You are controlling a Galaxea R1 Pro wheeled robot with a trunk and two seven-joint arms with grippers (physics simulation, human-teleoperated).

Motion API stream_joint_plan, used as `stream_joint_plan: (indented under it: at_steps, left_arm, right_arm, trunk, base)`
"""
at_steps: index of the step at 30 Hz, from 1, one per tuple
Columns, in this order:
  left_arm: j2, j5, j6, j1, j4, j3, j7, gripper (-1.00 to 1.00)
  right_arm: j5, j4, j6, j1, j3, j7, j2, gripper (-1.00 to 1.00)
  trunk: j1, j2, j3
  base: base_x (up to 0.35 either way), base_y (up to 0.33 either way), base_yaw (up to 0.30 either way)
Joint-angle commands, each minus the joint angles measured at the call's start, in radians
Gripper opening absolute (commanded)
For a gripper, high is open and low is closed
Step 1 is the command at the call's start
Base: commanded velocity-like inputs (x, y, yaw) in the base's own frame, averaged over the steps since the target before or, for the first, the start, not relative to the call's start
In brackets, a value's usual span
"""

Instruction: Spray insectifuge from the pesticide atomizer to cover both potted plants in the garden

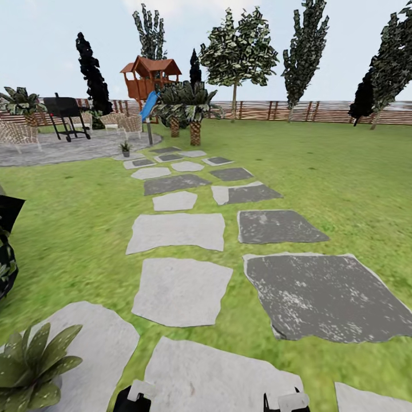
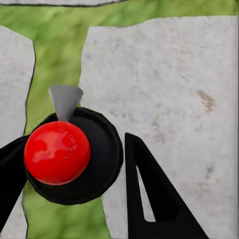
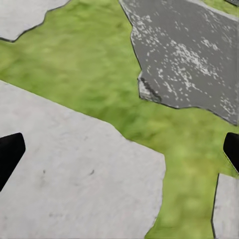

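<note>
Left wrist view: left gripper [image 2: 77, 142] closed around spray bottle [image 2: 57, 152], red knob, dark body and grey nozzle wedged between both fingers; probably a firm grip, though contact on one side unclear. Held low over stepping stones [image 2: 169, 89], ready for spraying. Right gripper [image 3: 122, 149] spread wide, empty, over grass. Head view: near potted plant [image 1: 34, 366] beside left arm; second potted plant [image 1: 125, 149] far off by patio [image 1: 57, 150].
</note>
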Motion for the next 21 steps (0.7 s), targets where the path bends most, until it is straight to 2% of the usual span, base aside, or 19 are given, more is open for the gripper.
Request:
stream_joint_plan:
  at_steps: [1,21]
  left_arm:
    - [0.0,0.01,-0.004,-0.001,0.002,-0.009,0.004,-1.0]
    - [0.0,0.01,-0.005,-0.001,0.004,-0.009,0.004,-1.0]
  right_arm:
    - [0.011,0.001,-0.002,-0.001,-0.008,-0.004,0.0,1.0]
    - [0.01,0.002,-0.002,-0.001,-0.008,-0.004,0.003,1.0]
  trunk:
    - [0.0,0.0,-0.001]
    - [0.0,0.0,-0.001]
  base:
    - [0.307,-0.162,0.0]
    - [0.307,-0.162,0.0]
